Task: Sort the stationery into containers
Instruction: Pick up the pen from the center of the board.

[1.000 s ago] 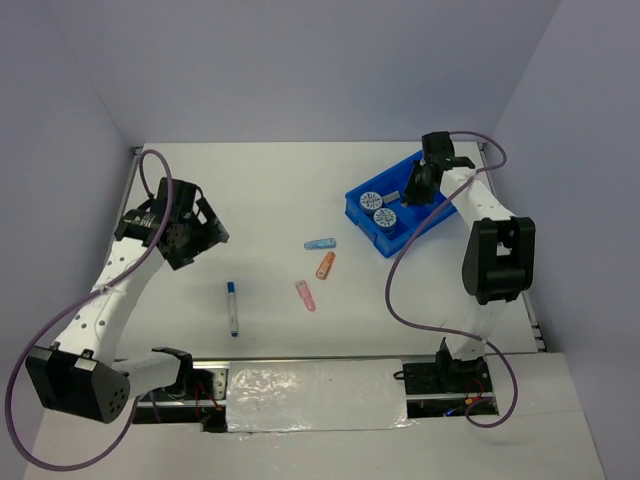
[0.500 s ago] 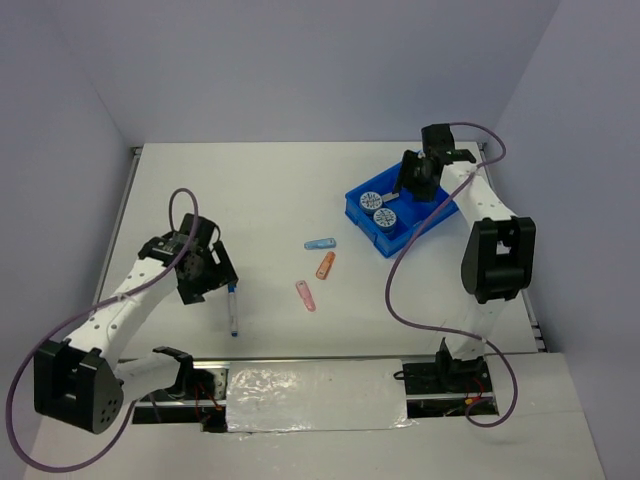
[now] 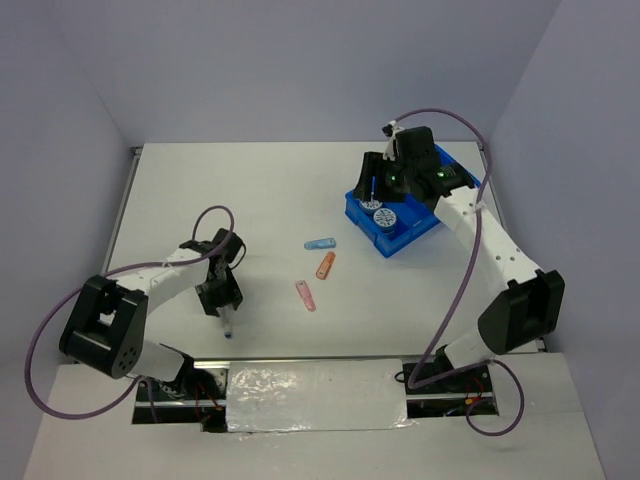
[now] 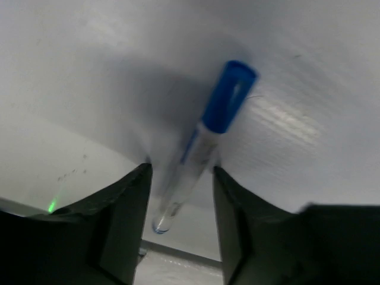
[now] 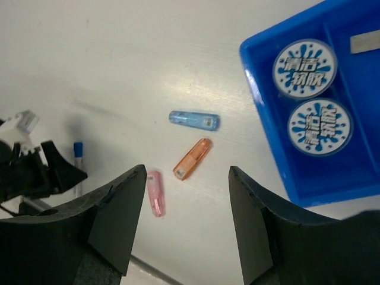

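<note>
The blue-white pen (image 4: 205, 139) lies on the table, and my left gripper (image 3: 222, 300) (image 4: 181, 172) is down over it with its fingers closing around the clear barrel; the blue cap sticks out past them. My right gripper (image 3: 380, 185) (image 5: 187, 172) hangs open and empty, high over the left end of the blue tray (image 3: 422, 222) (image 5: 261, 101). Two round-faced boxes (image 5: 304, 65) (image 5: 319, 126) and a grey piece (image 5: 363, 41) sit inside the tray. Loose on the table are the blue piece (image 3: 320, 243) (image 5: 194, 120), orange piece (image 3: 325, 265) (image 5: 193, 159) and pink piece (image 3: 305, 295) (image 5: 155, 193).
A silver taped strip (image 3: 315, 390) runs along the table's near edge between the arm bases. Purple cables loop beside each arm. Grey walls close in the table at the back and on both sides.
My left gripper swung in and down onto the pen and began closing around it. My right gripper opened, rose from the tray and shifted toward its left end.
</note>
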Robot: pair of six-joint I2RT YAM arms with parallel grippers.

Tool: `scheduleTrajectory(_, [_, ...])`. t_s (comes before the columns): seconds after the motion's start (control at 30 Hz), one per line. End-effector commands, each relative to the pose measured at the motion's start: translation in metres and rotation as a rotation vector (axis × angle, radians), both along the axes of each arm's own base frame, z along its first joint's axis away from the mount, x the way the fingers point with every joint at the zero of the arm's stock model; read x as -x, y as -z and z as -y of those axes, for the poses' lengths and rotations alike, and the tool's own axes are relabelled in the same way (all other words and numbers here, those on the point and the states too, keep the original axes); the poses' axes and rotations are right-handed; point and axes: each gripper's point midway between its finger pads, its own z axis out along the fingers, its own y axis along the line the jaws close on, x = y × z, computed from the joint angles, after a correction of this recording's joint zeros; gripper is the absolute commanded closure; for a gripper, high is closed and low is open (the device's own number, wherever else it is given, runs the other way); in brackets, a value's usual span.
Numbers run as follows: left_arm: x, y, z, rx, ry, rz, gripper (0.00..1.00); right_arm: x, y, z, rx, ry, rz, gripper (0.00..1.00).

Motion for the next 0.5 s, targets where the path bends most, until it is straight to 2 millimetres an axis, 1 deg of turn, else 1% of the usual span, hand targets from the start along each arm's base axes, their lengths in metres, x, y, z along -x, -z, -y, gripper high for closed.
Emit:
scheduleTrajectory(0.0, [-0.014, 0.012, 0.002, -0.022, -0.015, 0.019, 0.45, 0.030, -0.012, -0.006, -0.017, -0.053, 0.017, 0.35])
scheduleTrajectory(0.03, [-0.014, 0.014, 0.005, -0.015, -0.011, 0.015, 0.68, 0.037, -0.011, -0.011, -0.048, -0.067, 0.005, 0.35])
scheduleTrajectory(0.07, [-0.018, 0.012, 0.009, -0.008, -0.009, 0.025, 0.76, 0.044, -0.018, -0.013, -0.076, -0.083, 0.026, 0.35])
scheduleTrajectory(0.1, [-0.020, 0.008, 0.012, -0.004, -0.005, 0.036, 0.80, 0.050, -0.020, -0.017, -0.106, -0.106, 0.028, 0.35])
scheduleTrajectory(0.13, [-0.028, -0.003, 0.023, 0.021, 0.013, 0.067, 0.91, 0.062, -0.021, -0.027, -0.164, -0.158, 0.036, 0.35])
scheduleTrajectory(0.17, [-0.033, -0.012, 0.030, 0.043, 0.022, 0.094, 0.98, 0.068, -0.021, -0.032, -0.200, -0.170, 0.032, 0.35])
scheduleTrajectory(0.2, [-0.038, -0.023, 0.044, 0.076, 0.047, 0.127, 1.00, 0.079, -0.013, -0.045, -0.250, -0.226, 0.030, 0.35])
scheduleTrajectory(0.23, [-0.052, -0.052, 0.063, 0.162, 0.066, 0.218, 1.00, 0.087, -0.014, -0.052, -0.290, -0.256, 0.040, 0.35])
scheduleTrajectory(0.27, [-0.060, -0.070, 0.078, 0.220, 0.067, 0.280, 1.00, 0.103, -0.027, -0.060, -0.367, -0.281, 0.060, 0.34])
scheduleTrajectory(0.3, [-0.068, -0.091, 0.088, 0.274, 0.062, 0.344, 1.00, 0.113, -0.021, -0.074, -0.422, -0.341, 0.092, 0.33])
scheduleTrajectory(0.33, [-0.077, -0.125, 0.099, 0.360, 0.055, 0.445, 1.00, 0.126, -0.026, -0.082, -0.462, -0.389, 0.112, 0.28])
scheduleTrajectory(0.37, [-0.089, -0.151, 0.118, 0.480, 0.042, 0.523, 1.00, 0.138, -0.032, -0.088, -0.490, -0.416, 0.139, 0.25])
scheduleTrajectory(0.4, [-0.095, -0.172, 0.129, 0.555, 0.049, 0.583, 1.00, 0.144, -0.030, -0.096, -0.496, -0.448, 0.158, 0.19])
scheduleTrajectory(0.43, [-0.100, -0.196, 0.139, 0.636, 0.050, 0.639, 1.00, 0.155, -0.026, -0.108, -0.485, -0.482, 0.144, 0.10])
scheduleTrajectory(0.47, [-0.105, -0.220, 0.156, 0.742, 0.092, 0.692, 1.00, 0.157, -0.019, -0.114, -0.472, -0.491, 0.115, 0.09])
